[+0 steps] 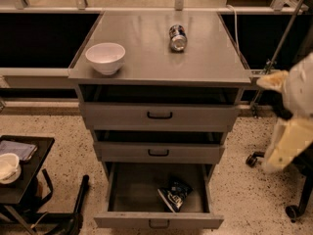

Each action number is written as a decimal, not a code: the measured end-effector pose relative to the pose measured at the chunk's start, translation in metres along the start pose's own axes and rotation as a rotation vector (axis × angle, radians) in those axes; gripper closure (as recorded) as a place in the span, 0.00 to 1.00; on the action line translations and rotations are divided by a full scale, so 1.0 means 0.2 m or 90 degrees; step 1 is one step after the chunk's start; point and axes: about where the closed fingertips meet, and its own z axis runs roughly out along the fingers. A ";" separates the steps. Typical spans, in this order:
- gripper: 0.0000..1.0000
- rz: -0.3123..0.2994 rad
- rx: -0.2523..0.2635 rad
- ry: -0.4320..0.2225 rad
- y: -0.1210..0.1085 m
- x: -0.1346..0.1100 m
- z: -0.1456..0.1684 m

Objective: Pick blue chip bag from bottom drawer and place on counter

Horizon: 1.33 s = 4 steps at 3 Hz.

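Your claw [274, 81] hangs well right of the cabinet, near the table [146, 65] edge, moving downward, clear, grip state can't tell; blue chip bag [174, 194] lies inside the bottom drawer [159, 222], open for reach-in.

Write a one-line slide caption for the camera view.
Open bottom drawer holds the blue chip bag; gripper hangs beside the counter.

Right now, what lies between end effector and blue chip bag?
Camera view: the end effector hangs at the right edge; between it and the blue chip bag lie a black caster, speckled floor and the bottom drawer's right wall.
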 end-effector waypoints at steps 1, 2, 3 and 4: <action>0.00 0.005 -0.015 -0.073 0.17 0.14 0.29; 0.00 0.041 -0.038 -0.097 0.39 0.35 0.72; 0.00 0.076 -0.063 -0.070 0.61 0.48 1.08; 0.00 0.101 -0.099 -0.016 0.86 0.58 1.47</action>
